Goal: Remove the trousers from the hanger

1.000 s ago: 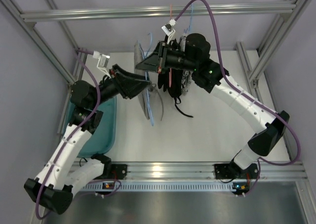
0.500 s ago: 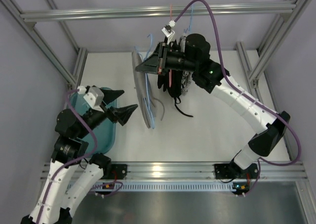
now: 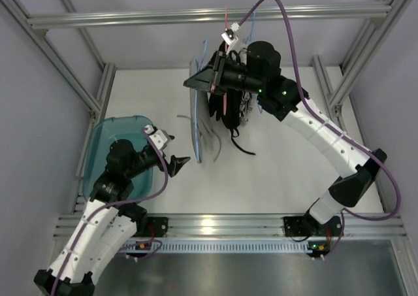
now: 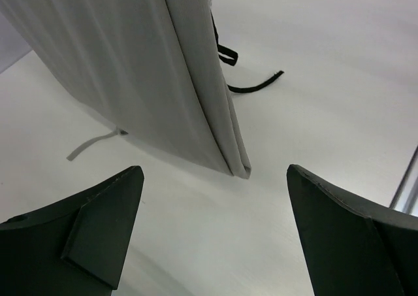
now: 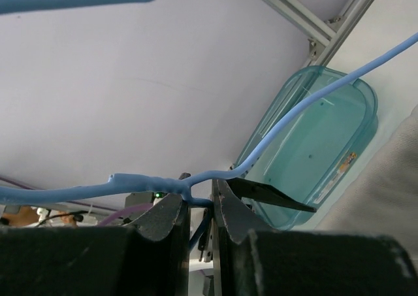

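Left pincer (image 3: 175,161): lower left of the top view, just right of the teal bin (image 3: 104,139); you have it spread wide, holding nothing, apart from the cloth.
Trousers (image 3: 194,116): centre, hanging edge-on, hem low near the tabletop (image 3: 281,165); drawstring (image 4: 91,144) trailing.
Hanger (image 5: 150,181): light blue wire, above the trousers.
Right pincer (image 3: 191,82): upper centre, pinched narrow on the hanger wire.

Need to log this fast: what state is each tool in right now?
Left tool: open, holding nothing.
Right tool: closed on the hanger.
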`<state>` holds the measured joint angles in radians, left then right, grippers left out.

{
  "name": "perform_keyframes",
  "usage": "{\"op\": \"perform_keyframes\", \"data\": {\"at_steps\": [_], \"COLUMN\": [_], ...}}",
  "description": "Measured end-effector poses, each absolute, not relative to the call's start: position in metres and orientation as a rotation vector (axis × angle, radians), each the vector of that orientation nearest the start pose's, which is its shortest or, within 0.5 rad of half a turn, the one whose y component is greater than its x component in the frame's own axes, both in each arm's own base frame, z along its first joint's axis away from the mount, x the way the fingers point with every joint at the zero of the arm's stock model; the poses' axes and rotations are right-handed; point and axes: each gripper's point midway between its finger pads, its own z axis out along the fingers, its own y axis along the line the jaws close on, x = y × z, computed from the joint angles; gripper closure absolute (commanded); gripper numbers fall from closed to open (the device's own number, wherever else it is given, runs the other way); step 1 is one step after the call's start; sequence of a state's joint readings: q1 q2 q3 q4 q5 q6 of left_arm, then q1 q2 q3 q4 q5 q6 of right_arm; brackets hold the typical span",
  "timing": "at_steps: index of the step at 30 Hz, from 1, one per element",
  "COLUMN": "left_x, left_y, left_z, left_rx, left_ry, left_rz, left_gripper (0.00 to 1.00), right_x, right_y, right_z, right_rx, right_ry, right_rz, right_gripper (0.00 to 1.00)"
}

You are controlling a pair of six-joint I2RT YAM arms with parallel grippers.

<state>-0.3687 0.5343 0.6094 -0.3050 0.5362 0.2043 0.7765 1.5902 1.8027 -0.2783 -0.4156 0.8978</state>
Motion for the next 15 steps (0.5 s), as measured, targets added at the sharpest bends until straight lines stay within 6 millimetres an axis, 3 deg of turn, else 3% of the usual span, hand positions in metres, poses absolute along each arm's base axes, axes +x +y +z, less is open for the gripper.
{"op": "perform_keyframes", "data": {"at_steps": [6,15], "left_x": [0.226,0.243], "left_y": [-0.171,-0.189], "left_z": [0.229,0.241], "left_rx": [0.788,0.762], "left_ry": [1.576,1.522], "left_rz": [-0.598,-0.652], "left_gripper": [0.02,0.02], "right_x": [0.267,0.267], "right_y": [0.400,0.398], "right_z": [0.451,0.459], "right_rx": [-0.247,-0.245], "right_ry": [1.875,1.855], "right_rz": [1.546,1.545], "right_gripper": [1.00,1.00]}}
